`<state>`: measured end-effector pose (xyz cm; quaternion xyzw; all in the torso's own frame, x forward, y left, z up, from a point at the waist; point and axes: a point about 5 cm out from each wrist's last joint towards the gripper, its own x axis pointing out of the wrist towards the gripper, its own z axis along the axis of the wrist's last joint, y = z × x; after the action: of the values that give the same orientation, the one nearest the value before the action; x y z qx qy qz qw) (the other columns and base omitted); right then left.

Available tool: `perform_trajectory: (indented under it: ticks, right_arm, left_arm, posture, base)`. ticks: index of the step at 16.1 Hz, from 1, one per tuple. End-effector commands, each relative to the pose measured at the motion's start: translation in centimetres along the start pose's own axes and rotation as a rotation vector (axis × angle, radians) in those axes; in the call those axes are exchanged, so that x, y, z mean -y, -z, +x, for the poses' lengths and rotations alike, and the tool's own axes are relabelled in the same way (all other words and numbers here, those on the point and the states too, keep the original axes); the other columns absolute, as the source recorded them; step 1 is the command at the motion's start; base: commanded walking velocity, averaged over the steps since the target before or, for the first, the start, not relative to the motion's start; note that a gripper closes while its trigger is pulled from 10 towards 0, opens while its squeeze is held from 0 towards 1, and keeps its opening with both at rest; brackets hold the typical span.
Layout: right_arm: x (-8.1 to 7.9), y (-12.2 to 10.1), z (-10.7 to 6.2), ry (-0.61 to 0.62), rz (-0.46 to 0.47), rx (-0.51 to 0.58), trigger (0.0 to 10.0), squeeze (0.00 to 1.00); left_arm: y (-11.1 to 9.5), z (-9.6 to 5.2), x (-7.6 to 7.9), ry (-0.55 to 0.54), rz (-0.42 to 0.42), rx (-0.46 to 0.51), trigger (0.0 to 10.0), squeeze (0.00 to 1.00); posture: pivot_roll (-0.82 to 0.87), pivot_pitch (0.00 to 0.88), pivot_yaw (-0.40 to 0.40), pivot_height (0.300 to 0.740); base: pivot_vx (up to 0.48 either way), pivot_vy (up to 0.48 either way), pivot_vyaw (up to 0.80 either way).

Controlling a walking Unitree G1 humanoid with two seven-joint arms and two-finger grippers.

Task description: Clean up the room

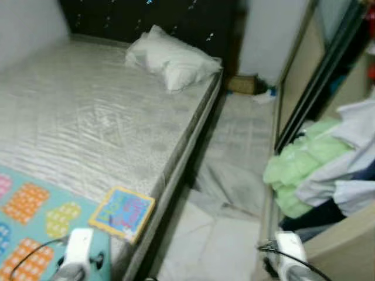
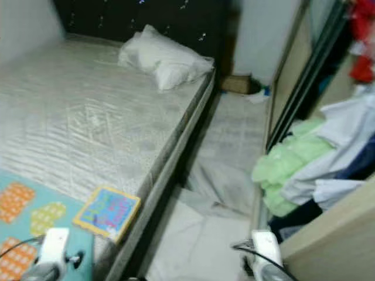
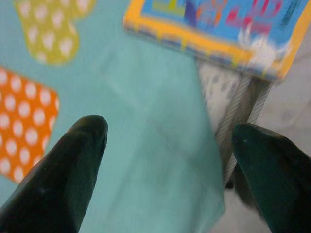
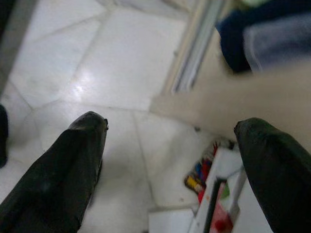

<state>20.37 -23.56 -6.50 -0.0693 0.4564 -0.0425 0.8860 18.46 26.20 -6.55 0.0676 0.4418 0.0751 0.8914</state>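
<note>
Bed [image 1: 88, 117] with pale quilted mattress lying against dark headboard [image 1: 146, 17]; white tiled floor [image 1: 205, 240] running alongside; wardrobe sliding door track [image 1: 304, 99] standing at right; pale wall [image 1: 263, 35] closing the far end.

Wide open mattress [image 1: 88, 117] ahead on the left, with only the pillow [image 1: 173, 58] up by the headboard and a colourful book [image 1: 123, 212] sitting at the near edge beside the teal mat [image 1: 35, 216]. The floor aisle [image 1: 228, 170] between bed and wardrobe is narrow. A heap of clothes [image 1: 319, 170] spills from the wardrobe on the right, and a box [image 1: 243, 84] blocks the far end.
</note>
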Motion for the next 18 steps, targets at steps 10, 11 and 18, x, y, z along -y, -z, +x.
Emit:
perform_trajectory:
  ticks: [10,11,18]
  right_arm:
    - [0.39,-0.31,-0.02,-0.003,-0.026,0.013,10.0,0.00]
    - [0.38,-0.32,-0.02,-0.004,-0.028,0.013,10.0,0.00]
    - [0.32,-0.59,0.01,-0.015,-0.055,0.019,10.0,0.00]
  left_arm:
    - [-0.56,0.11,0.13,0.012,0.016,0.010,10.0,0.00]
    - [-0.57,0.11,0.13,0.012,0.017,0.010,10.0,0.00]
    - [-0.74,0.15,0.12,0.013,0.021,0.012,10.0,0.00]
  posture:
    - [0.01,0.074,-0.010,0.740]
    - [0.01,0.070,-0.009,0.740]
    - [0.02,0.065,-0.013,0.740]
  base:
    - [0.000,0.000,0.80]
    - [0.000,0.000,0.79]
    - [0.000,0.000,0.79]
